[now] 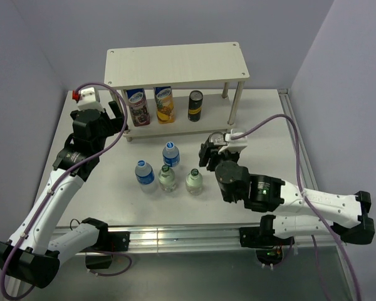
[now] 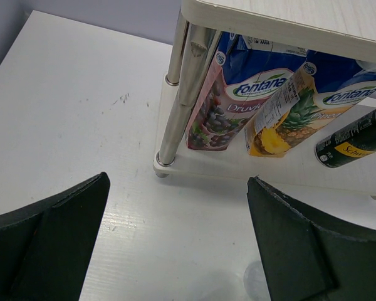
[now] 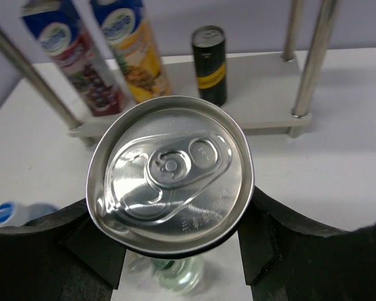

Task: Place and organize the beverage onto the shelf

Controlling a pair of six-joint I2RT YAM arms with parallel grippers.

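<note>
Between the fingers of the right gripper [image 3: 172, 213], a silver-topped aluminium can [image 3: 169, 175] sits clamped, the two-tier cream wood-look shelf [image 1: 175, 63] at its 11 o'clock carrying a dark can [image 1: 195, 105] beside two tall printed cartons [image 1: 138, 106]. Two green-tinted glass bottles [image 1: 168, 179] and two blue-labelled plastic bottles [image 1: 170, 152] stand at its 8 o'clock; the left gripper [image 2: 178, 188] gapes wide by the shelf's 8 o'clock corner.

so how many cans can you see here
2. One dark can stands on the lower board of the shelf, right of the juice cartons; the second can is held in the right gripper. None looks hidden.
</note>
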